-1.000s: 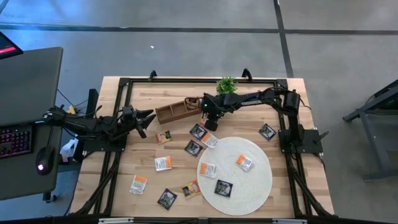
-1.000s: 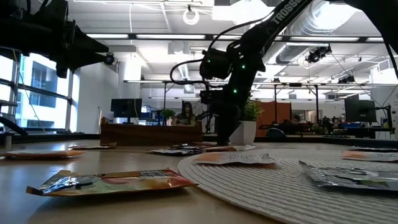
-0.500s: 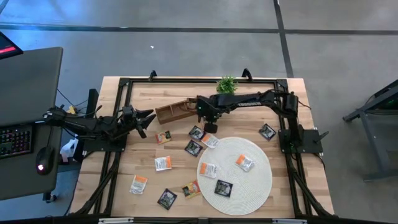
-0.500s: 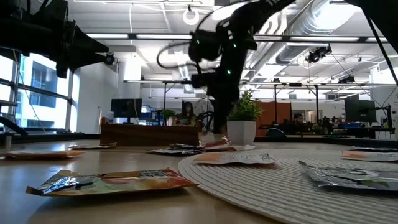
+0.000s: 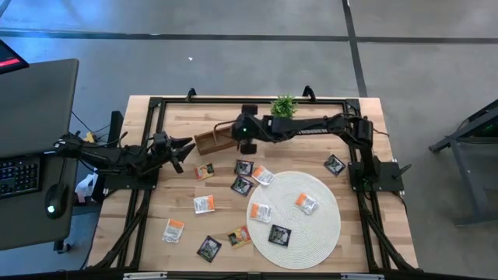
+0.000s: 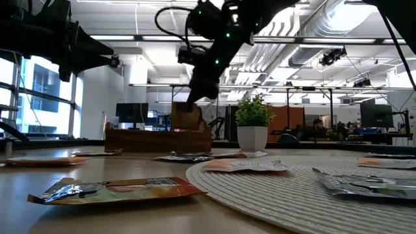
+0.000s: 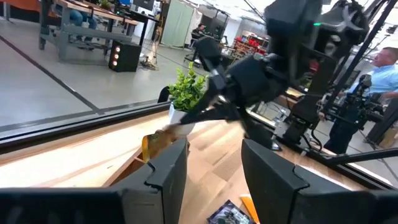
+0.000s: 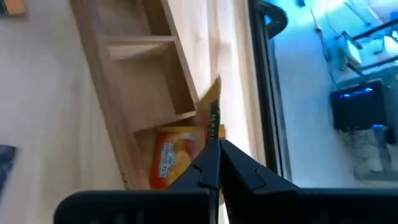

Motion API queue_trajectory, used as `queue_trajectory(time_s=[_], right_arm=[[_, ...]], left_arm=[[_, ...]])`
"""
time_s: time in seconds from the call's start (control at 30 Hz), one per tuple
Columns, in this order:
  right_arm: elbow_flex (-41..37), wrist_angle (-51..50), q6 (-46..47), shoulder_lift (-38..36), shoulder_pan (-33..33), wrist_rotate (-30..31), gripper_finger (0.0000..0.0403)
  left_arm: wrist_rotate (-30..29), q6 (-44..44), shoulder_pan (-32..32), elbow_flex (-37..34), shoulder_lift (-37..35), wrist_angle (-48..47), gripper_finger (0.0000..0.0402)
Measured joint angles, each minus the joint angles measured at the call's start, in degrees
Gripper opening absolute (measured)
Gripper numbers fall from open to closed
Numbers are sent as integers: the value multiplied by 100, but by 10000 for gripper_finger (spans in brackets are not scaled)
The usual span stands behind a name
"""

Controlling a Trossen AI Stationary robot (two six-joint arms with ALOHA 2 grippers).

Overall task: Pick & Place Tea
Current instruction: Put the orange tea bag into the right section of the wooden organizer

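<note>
Wooden surface, light planks. Left claw waits at the left edge, fingers spread, holding nothing. Small flat square tea-bag sachets lie loose on the surface, e.g. a white-and-orange sachet, and others on the round woven white mat. Right claw is closed on a yellow-brown sachet, held above the end compartment of the long brown wooden compartment tray, where an orange sachet already lies. Small green potted plant stands just right of the tray.
</note>
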Motion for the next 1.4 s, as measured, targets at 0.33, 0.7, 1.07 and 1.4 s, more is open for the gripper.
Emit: queue_trajectory(time_s=[0.33, 0.7, 1.07, 1.4], right_arm=[[-148, -193, -55, 0, -360, -492, 2], [-148, -197, -520, 0, -489, -489, 4], [-148, -190, -494, 0, -477, -1055, 81], [311, -152, -283, -9, 169, -400, 138]], left_arm=[[46, 0, 0, 0, 0, 0, 152], [53, 2, 0, 0, 0, 2, 152], [262, -138, 0, 0, 10, -2, 152], [840, -1068, 7, 609, 1272, -1086, 152]])
